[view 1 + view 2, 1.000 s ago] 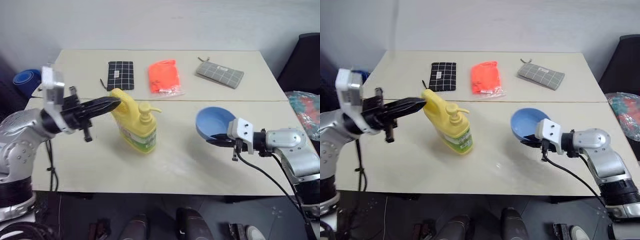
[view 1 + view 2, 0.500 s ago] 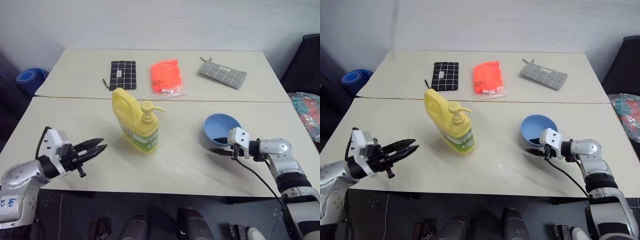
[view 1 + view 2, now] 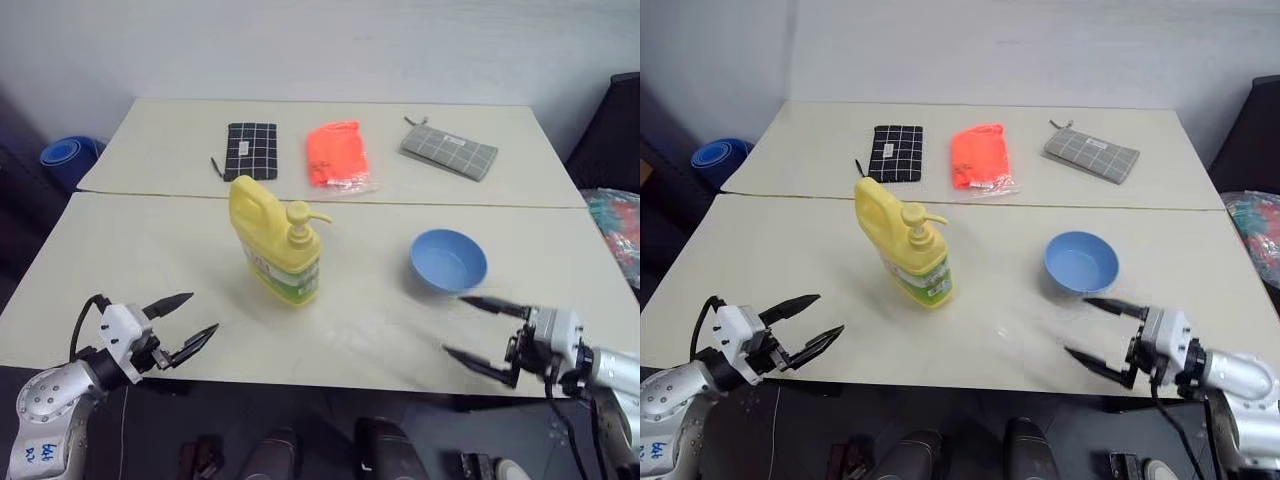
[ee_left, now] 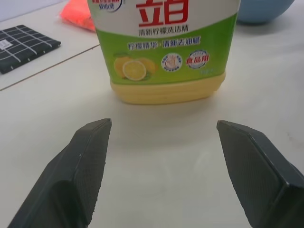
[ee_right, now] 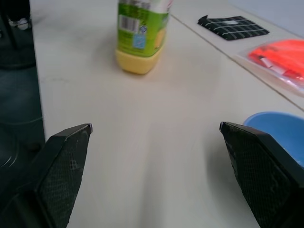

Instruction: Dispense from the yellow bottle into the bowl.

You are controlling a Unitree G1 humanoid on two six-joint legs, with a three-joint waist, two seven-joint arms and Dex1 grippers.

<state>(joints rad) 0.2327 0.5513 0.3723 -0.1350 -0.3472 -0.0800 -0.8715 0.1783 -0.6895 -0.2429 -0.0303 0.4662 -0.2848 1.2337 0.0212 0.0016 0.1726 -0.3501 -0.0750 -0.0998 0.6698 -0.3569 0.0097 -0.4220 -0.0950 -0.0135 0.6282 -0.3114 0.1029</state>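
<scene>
A pale beige table (image 3: 350, 330), made of two tops pushed together along a seam, spans the scene. The yellow bottle (image 3: 274, 244) stands upright on the nearer top, left of centre, with its pump nozzle pointing right and its green-and-white label facing the near edge. To its right and well apart, on the same top, sits the bowl (image 3: 448, 260), light blue and resting flat. On the far top lie three flat items in a row: a black pouch with a white grid (image 3: 250, 151), an orange packet (image 3: 334, 153) and a grey checked pouch (image 3: 449, 149). A blue round object (image 3: 66, 154) sits beyond the table's far left corner. The left gripper (image 3: 183, 322) hovers at the near left edge of the table, fingers spread wide, holding nothing, pointing toward the bottle. The right gripper (image 3: 481, 332) hovers at the near right edge, just in front of the bowl and not touching it, its fingers also spread wide around empty air
</scene>
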